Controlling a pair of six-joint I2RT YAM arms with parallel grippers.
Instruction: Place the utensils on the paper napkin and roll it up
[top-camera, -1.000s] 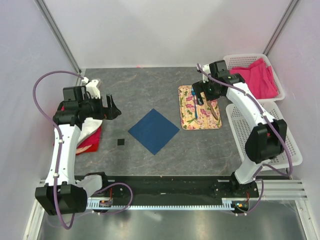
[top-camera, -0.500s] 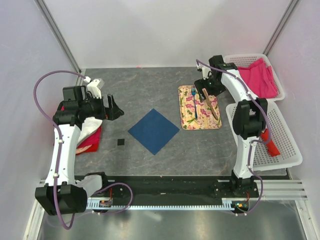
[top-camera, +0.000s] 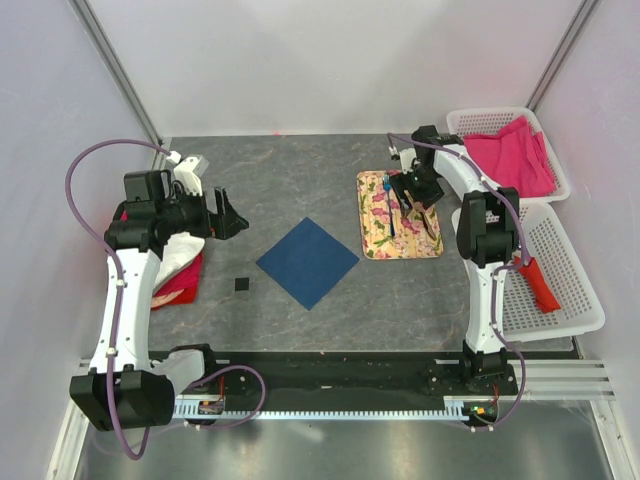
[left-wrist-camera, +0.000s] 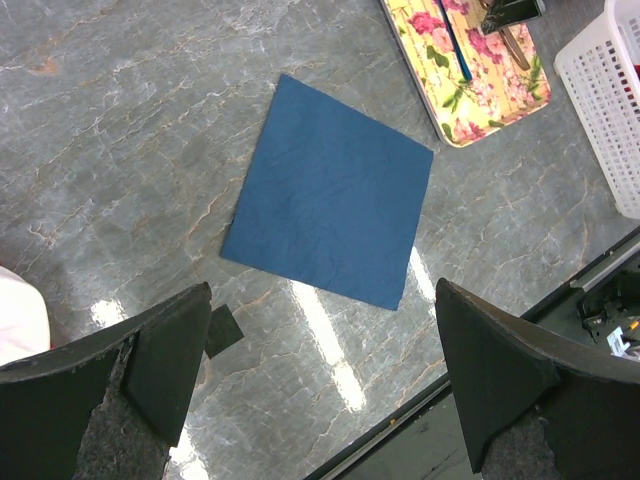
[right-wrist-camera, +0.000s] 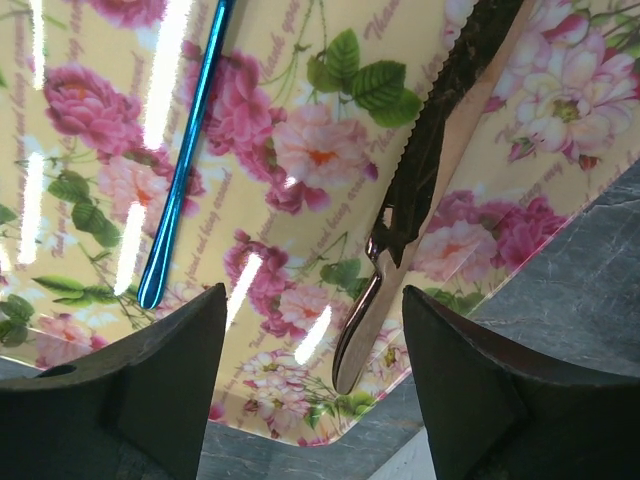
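A thin blue utensil (top-camera: 392, 207) and a serrated knife with a shiny handle (top-camera: 425, 216) lie side by side on the floral tray (top-camera: 375, 237). In the right wrist view the blue utensil (right-wrist-camera: 185, 160) is at the left. The knife (right-wrist-camera: 365, 310) runs down between the fingers of my right gripper (right-wrist-camera: 315, 390), which is open low over the middle of the tray and touches nothing. The dark blue paper napkin (top-camera: 307, 262) lies flat mid-table, with nothing on it. My left gripper (top-camera: 228, 213) hangs open to its left; the left wrist view shows the napkin (left-wrist-camera: 330, 190) ahead of the gripper (left-wrist-camera: 320, 390).
Two white baskets stand at the right: the far one (top-camera: 555, 175) holds a pink cloth (top-camera: 515, 155), the near one (top-camera: 575, 290) a red-handled tool (top-camera: 535, 285). A red and white cloth (top-camera: 180, 272) lies at the left. A small black square (top-camera: 241, 284) sits near the napkin.
My right arm has swung its elbow back and brought the gripper down over the knife on the tray, its jaws slightly narrower. The left arm has stayed put.
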